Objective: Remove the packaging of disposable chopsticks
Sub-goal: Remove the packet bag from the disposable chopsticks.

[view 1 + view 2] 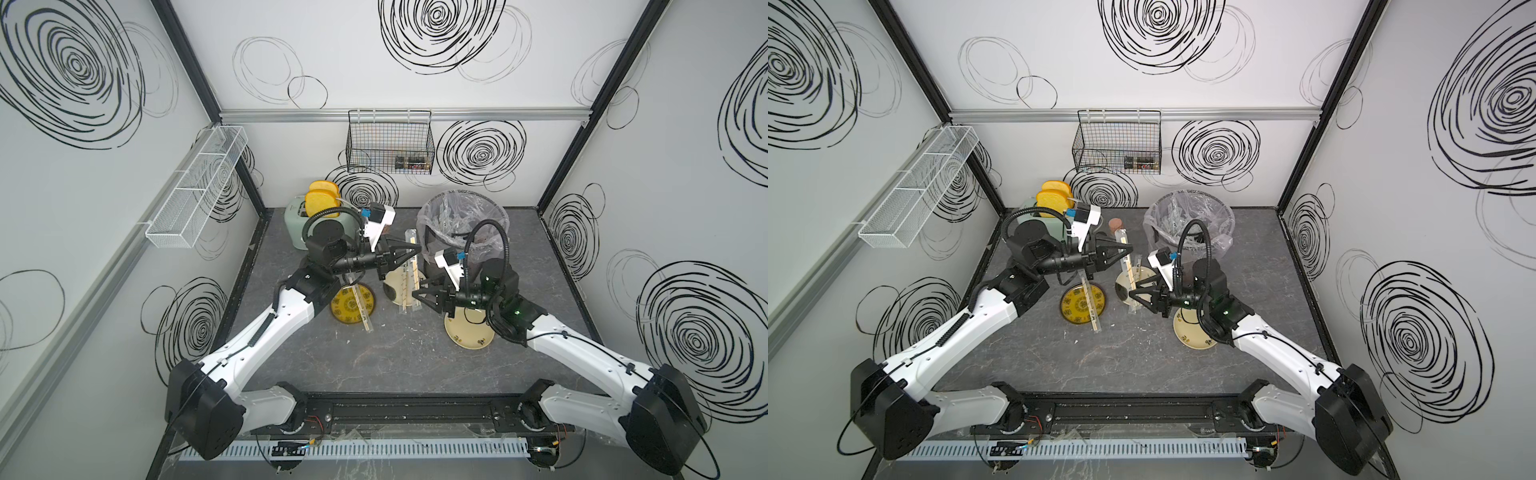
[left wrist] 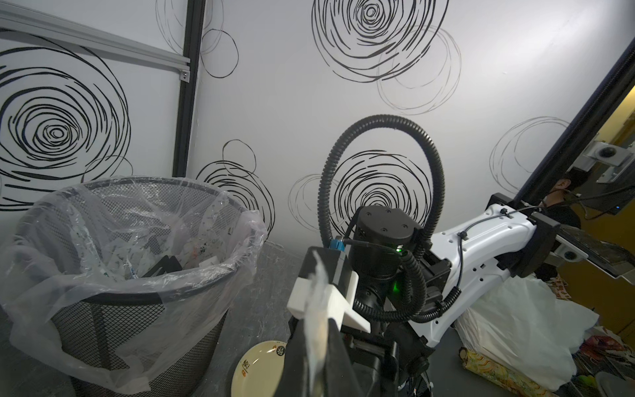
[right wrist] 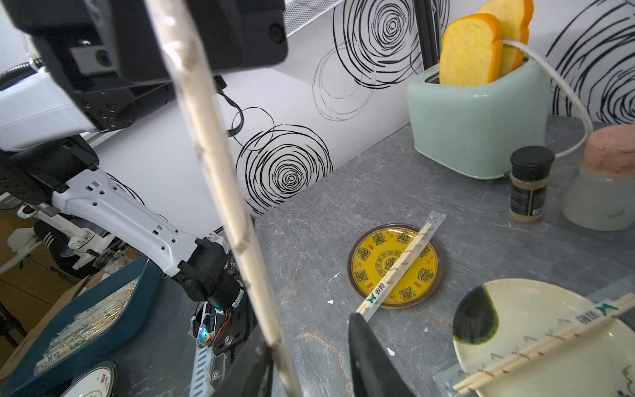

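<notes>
Near the bin (image 2: 103,326) are three plates (image 1: 343,311) (image 1: 392,286) (image 1: 463,334) and three sleeved chopstick pairs (image 3: 395,266) (image 3: 536,349) (image 3: 220,172).

Lighting is even and diffuse from above in both top views: walls (image 1: 374,83) bright, dark tabletop (image 1: 395,365) dimmer with only soft shadows, straight lines bowing toward the frame edges. Left wrist: packaging (image 2: 318,326) at lower centre is a washed-out blur. Right wrist: the near disposable chopsticks (image 3: 216,178) are out of focus, the background sharp.
</notes>
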